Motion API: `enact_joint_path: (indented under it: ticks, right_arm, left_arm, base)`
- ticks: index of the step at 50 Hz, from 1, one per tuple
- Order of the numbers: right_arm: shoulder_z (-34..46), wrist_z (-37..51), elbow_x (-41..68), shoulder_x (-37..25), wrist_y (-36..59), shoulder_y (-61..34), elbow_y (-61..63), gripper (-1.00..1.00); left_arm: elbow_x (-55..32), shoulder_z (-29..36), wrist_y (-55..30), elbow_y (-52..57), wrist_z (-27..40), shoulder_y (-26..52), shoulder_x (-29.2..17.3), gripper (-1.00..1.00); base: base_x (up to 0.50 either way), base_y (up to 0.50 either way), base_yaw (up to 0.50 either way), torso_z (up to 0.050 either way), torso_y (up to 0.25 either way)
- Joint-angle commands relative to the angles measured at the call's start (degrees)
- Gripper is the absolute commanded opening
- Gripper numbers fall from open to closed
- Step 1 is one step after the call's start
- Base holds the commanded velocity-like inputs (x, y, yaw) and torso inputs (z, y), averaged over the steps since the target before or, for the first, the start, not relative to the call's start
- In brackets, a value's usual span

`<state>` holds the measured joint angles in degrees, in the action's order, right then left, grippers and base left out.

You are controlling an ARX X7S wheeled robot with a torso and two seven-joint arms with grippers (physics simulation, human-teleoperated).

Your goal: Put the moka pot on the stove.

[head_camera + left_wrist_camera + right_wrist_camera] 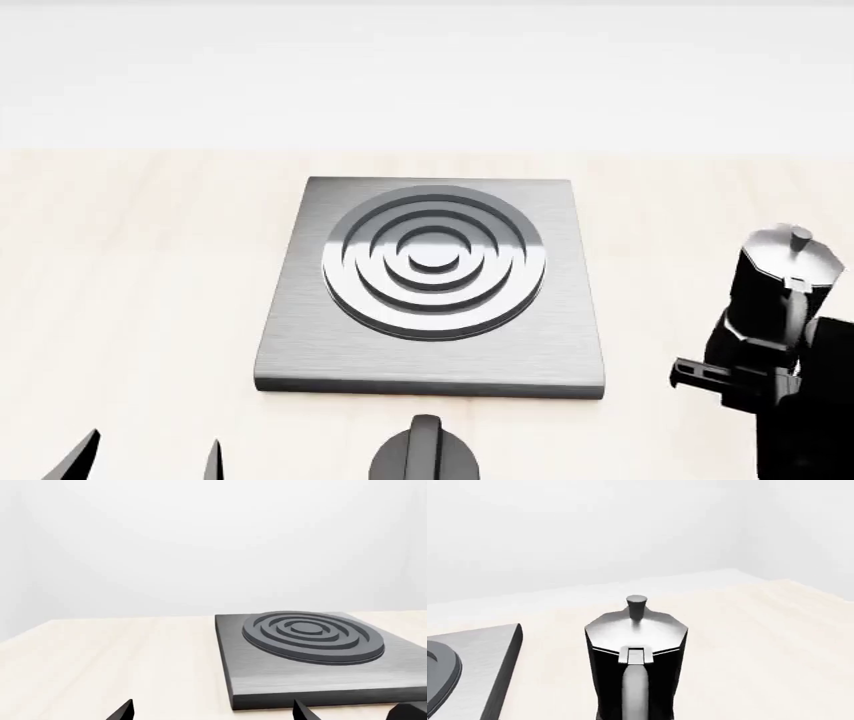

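Head view: the moka pot [778,290] is being seen upright on the table [134,260], right of the stove [434,290] and apart from it, so the placing is not yet done. The right gripper [727,378] is being held at its base; grip cannot be told. The left gripper [147,455] is being held wide. No writing is being shown.

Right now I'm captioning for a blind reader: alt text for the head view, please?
A grey stove with a ring burner lies mid-table; the black moka pot stands off its right edge. A round black knob sits in front.
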<state>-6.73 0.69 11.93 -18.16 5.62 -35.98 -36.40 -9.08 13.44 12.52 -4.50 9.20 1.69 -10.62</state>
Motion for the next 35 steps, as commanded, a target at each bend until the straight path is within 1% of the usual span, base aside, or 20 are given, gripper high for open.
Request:
enact_joint_path:
  ticks: [1, 2, 5, 18, 22, 27, 35]
  right_arm:
    - [1.2, 5.1, -4.9, 1.2, -3.9, 1.0, 10.0, -1.00]
    - [3.0, 6.5, -7.9, 1.0, -4.0, 0.6, 10.9, -1.00]
    - [4.1, 5.1, -7.4, 1.7, -3.2, -0.3, 12.0, -1.00]
    - [7.3, 4.3, -8.7, 2.8, -2.8, -3.2, 12.8, -1.00]
    - [8.4, 4.0, -9.3, 3.8, -5.1, -5.4, 10.2, -1.00]
    - [10.8, 3.9, -10.9, 5.7, -9.5, -10.5, 2.7, -1.00]
    - [12.5, 3.9, -11.8, 7.5, -12.7, -15.7, -4.6, -1.00]
  left_arm:
    - [-1.7, 0.1, 1.2, -0.5, -1.2, 0.0, 0.0, 1.00]
    - [-1.6, 0.1, 1.3, -0.5, -1.1, 0.0, 0.0, 1.00]
    - [-1.6, 0.1, 1.2, -0.5, -0.9, 0.0, 0.0, 1.00]
    - [-1.9, 0.4, 1.5, -0.6, -0.5, 0.1, -0.2, 1.00]
    - [-1.9, 0.6, 1.5, -0.6, -0.4, 0.1, -0.3, 1.00]
    - [-1.9, 0.7, 1.5, -0.6, -0.1, 0.2, -0.4, 1.00]
    - [-2.1, 0.9, 1.6, -0.6, 0.2, 0.2, -0.5, 1.00]
  base:
    - [0.00, 0.00, 0.00, 0.000, 0.000]
    - [0.00, 0.00, 0.00, 0.000, 0.000]
    - [0.00, 0.00, 0.00, 0.000, 0.000]
    - [0.00, 0.00, 0.00, 0.000, 0.000]
    - [0.00, 0.00, 0.00, 0.000, 0.000]
    - [0.00, 0.00, 0.00, 0.000, 0.000]
    - [0.00, 0.00, 0.00, 0.000, 0.002]
